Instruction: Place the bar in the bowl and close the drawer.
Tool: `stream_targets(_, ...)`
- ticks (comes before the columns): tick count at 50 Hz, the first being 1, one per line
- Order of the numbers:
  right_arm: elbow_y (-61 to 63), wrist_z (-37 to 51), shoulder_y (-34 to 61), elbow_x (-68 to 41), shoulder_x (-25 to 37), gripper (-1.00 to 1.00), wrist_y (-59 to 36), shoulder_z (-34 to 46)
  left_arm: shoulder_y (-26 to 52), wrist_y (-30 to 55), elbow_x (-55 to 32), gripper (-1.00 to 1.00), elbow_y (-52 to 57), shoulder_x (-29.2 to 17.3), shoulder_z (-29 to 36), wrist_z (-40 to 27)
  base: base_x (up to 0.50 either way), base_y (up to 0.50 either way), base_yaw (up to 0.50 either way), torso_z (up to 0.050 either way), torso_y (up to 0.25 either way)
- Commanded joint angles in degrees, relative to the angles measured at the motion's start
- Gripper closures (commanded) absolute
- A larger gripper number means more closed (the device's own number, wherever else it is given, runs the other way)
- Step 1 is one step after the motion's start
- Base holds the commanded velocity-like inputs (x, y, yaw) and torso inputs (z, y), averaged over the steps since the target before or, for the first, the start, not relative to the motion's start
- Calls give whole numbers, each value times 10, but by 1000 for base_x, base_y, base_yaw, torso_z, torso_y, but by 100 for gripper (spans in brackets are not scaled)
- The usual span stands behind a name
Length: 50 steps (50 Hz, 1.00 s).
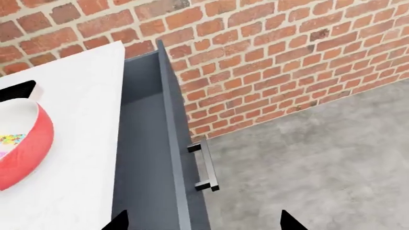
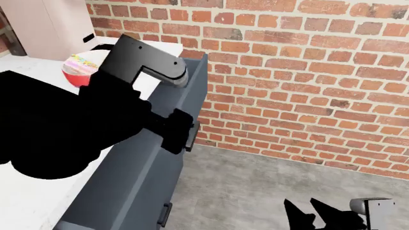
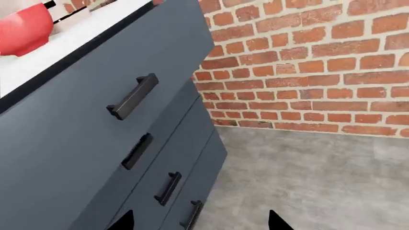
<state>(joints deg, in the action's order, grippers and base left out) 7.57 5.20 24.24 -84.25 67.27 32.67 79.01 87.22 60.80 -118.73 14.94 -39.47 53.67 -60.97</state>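
The red bowl (image 1: 22, 148) stands on the white counter (image 1: 76, 143) and holds the pink speckled bar (image 1: 9, 140); both also show in the head view, the bowl (image 2: 78, 75) and the bar (image 2: 83, 60). The dark blue-grey drawer (image 1: 143, 143) stands pulled out beside the counter, its floor bare, its black handle (image 1: 206, 166) on the outer face. My left gripper (image 1: 204, 223) is open and empty, above the drawer's front wall. My right gripper (image 3: 199, 221) is open and empty, low beside the cabinet, facing the drawer front (image 3: 76, 143) and its handle (image 3: 132, 96).
A brick wall (image 2: 307, 72) runs behind the cabinet. Smaller drawer fronts with black handles (image 3: 167, 188) sit below the open drawer. Grey concrete floor (image 2: 255, 187) lies to the right. A pale cabinet (image 2: 64, 24) stands at the counter's back.
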Motion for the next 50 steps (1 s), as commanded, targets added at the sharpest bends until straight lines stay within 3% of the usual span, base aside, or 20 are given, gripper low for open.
stream_targets(1,9,15,-90,-26,55,-100,134,-6,5,5,14,-100,1,75,58,-66,0,0,0,0,0)
stream_targets(9,3,10,-111,-41,58,-100,166,-8,-17,9,63,-100,5,128,103,-97,0,0,0,0,0)
stream_targets(22,-3,-4,-128,-56,59,-100,185,-12,-61,-8,117,-100,-7,228,198,-236,0,0,0,0,0)
stream_targets(30,-4,-12,-135,-62,58,-100,188,-15,-76,-22,138,-100,-27,275,227,-264,0,0,0,0,0)
stream_targets(41,17,-1,-147,-57,69,-100,198,-16,-126,-29,195,-100,-80,315,287,-250,0,0,0,0,0)
stream_targets(47,10,-10,-150,-66,66,-100,197,-19,-156,-31,183,-100,-119,343,320,-283,0,0,0,0,0)
stream_targets(50,15,-9,-154,-66,69,-100,201,-20,-119,-102,145,-100,-144,363,417,-290,0,0,0,0,0)
